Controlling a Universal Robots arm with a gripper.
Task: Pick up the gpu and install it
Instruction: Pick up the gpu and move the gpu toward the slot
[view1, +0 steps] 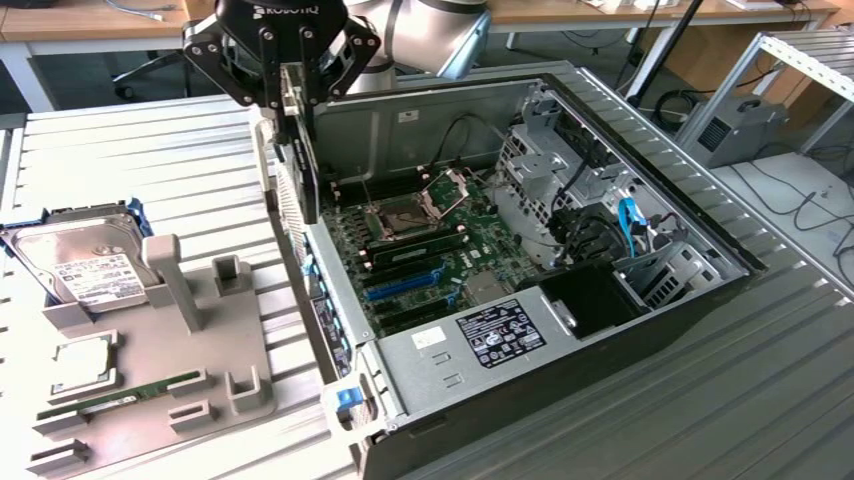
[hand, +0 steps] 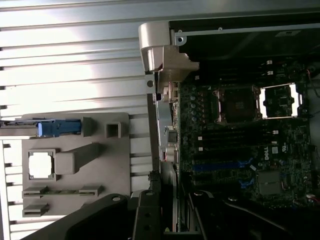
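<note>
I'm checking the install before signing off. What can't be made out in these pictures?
- gpu face: both views, the card stands edge-on.
- pincer upper body: exterior view, cut off by the top edge.
- hard drive label print: exterior view, too small to read.
- Inside the case behind the drive cage: exterior view, hidden by the cage.

motherboard (view1: 427, 250) lies open from above, seemingly hemmed by drive cage (view1: 541, 175) and case wall (view1: 320, 300).
</note>
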